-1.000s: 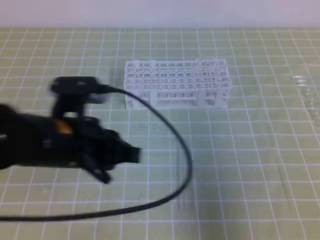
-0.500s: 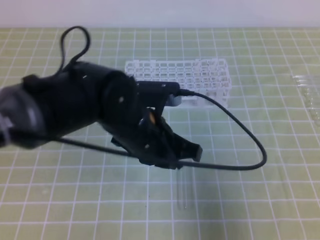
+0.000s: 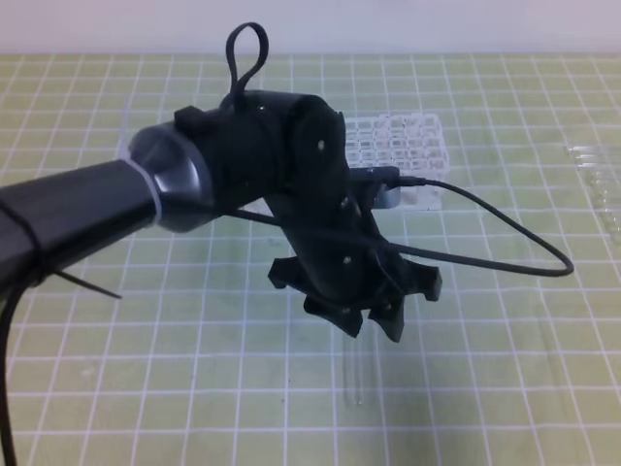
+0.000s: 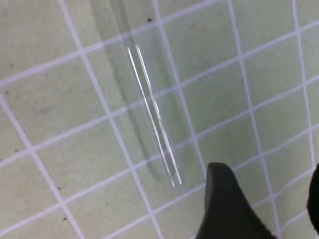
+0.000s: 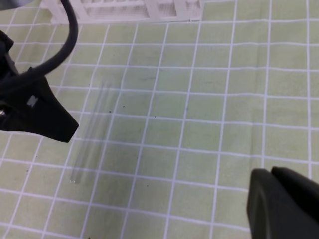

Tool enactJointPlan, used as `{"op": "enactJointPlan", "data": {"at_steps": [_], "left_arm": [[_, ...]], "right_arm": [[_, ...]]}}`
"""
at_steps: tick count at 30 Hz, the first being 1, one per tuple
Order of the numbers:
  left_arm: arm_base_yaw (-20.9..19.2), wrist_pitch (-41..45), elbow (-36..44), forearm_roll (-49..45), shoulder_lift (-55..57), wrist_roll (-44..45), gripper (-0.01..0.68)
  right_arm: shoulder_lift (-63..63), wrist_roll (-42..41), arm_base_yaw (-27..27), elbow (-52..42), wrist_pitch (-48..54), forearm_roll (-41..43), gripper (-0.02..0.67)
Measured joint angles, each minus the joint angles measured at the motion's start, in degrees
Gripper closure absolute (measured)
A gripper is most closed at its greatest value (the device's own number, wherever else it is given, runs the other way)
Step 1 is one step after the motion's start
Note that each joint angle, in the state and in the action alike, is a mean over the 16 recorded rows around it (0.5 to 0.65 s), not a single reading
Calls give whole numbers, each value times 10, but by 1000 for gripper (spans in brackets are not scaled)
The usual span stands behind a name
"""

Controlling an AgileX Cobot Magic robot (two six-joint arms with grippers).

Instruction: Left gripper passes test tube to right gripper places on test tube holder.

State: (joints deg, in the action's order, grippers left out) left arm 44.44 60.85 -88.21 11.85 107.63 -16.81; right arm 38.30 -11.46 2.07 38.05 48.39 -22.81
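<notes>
The test tube (image 3: 356, 374) lies flat on the green grid mat, clear and hard to see, free of both grippers. My left gripper (image 3: 375, 324) hangs just above its far end, pointing down with its jaws open and empty. In the left wrist view the test tube (image 4: 152, 112) lies ahead of the fingers (image 4: 224, 204), which are spread apart. The white test tube holder (image 3: 403, 146) stands at the back, partly hidden behind the left arm. In the right wrist view my right gripper (image 5: 269, 180) is shut and empty, well to the right of the test tube (image 5: 87, 142) and the left gripper (image 5: 35, 112).
A bunch of clear tubes (image 3: 597, 180) lies at the mat's right edge. A black cable (image 3: 505, 228) loops from the left arm out to the right above the mat. The holder (image 5: 124, 10) shows at the top of the right wrist view.
The left arm swung from the left side to the middle, ending above the tube. Its jaws went from shut to open. The tube did not move.
</notes>
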Motion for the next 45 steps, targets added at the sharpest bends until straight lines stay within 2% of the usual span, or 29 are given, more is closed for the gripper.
{"op": "enactJointPlan", "data": {"at_steps": [15, 26, 45], "left_arm": [[45, 27, -43, -85, 66, -93, 343], [48, 60, -85, -104, 108, -103, 341], [48, 75, -90, -108, 151, -104, 342]], "right_arm": [[0, 0, 0, 0, -1, 2, 665], [0, 0, 0, 0, -1, 2, 665], [0, 0, 0, 0, -1, 2, 665]]}}
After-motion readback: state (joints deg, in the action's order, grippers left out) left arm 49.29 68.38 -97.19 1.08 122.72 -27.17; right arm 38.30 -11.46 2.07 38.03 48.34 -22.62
